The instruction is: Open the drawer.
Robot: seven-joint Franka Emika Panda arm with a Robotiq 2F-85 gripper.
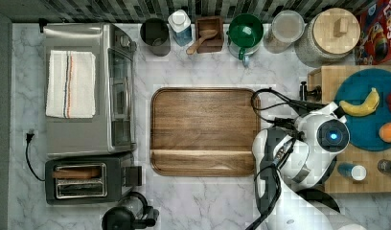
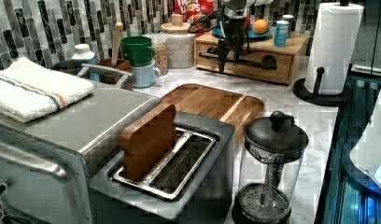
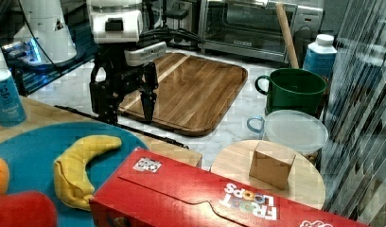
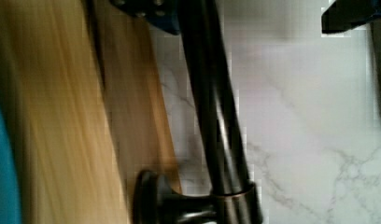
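From above, in the top view, we saw the arm (image 1: pixel 299 148) reaching over the marble bench (image 1: pixel 203 201) toward a wooden box at the top view's right edge, with the walnut tray (image 1: pixel 204 131) lying just beside it.

Looking at the left view, we found the drawer (image 2: pixel 247 60) at the far end of the bench, its front closed flush with the box, and the hand (image 2: pixel 228 58) hanging straight down in front of its black bar handle (image 2: pixel 254 64).

Over in the right view, we saw the hand (image 3: pixel 129 111) with its fingers (image 3: pixel 148 101) spread apart, gripping nothing, poised above the bar where it ran along the box's edge, beside a blue plate (image 3: pixel 39 146) with a banana (image 3: pixel 80 163).

Close up, the wrist view showed the handle (image 4: pixel 216 116) standing off the pale wood front (image 4: pixel 128 107) on a round post (image 4: pixel 174 203), over the marble.
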